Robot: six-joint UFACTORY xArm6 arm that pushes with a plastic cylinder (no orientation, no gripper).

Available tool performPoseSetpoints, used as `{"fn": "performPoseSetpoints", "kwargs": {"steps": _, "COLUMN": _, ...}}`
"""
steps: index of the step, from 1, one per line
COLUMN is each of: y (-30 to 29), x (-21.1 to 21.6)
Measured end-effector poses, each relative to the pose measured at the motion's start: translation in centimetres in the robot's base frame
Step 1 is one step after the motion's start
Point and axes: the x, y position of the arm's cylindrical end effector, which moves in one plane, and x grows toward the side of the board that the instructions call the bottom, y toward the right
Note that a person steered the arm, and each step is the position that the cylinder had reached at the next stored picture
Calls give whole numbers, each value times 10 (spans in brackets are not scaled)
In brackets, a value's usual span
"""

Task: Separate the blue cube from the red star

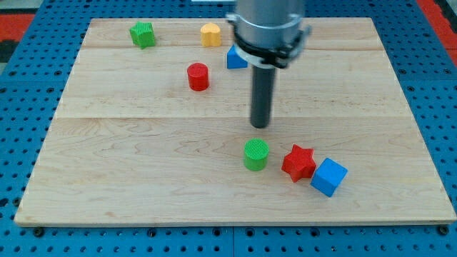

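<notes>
The blue cube (328, 176) lies near the view's bottom right of the wooden board (143, 185). The red star (298, 163) sits just to its left, touching or almost touching it. My tip (260, 125) is above and left of the star, a short way above the green cylinder (255, 155), and apart from all of them. The dark rod hangs from the arm's grey body at the view's top centre.
A red cylinder (198, 76) stands left of the rod. A blue triangular block (235, 58) is partly hidden behind the arm. A yellow heart-like block (210, 34) and a green block (143, 34) lie near the top edge.
</notes>
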Motion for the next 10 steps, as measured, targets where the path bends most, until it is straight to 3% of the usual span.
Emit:
{"fn": "performPoseSetpoints", "kwargs": {"steps": 1, "y": 40, "x": 40}}
{"fn": "performPoseSetpoints", "kwargs": {"steps": 2, "y": 106, "x": 41}}
{"fn": "performPoseSetpoints", "kwargs": {"steps": 3, "y": 170, "x": 92}}
{"fn": "performPoseSetpoints", "kwargs": {"steps": 4, "y": 156, "x": 132}}
{"fn": "performPoseSetpoints", "kwargs": {"steps": 5, "y": 112, "x": 121}}
{"fn": "performPoseSetpoints", "kwargs": {"steps": 7, "y": 57, "x": 50}}
{"fn": "performPoseSetpoints", "kwargs": {"steps": 8, "y": 29, "x": 47}}
{"fn": "performPoseSetpoints", "kwargs": {"steps": 10, "y": 53, "x": 101}}
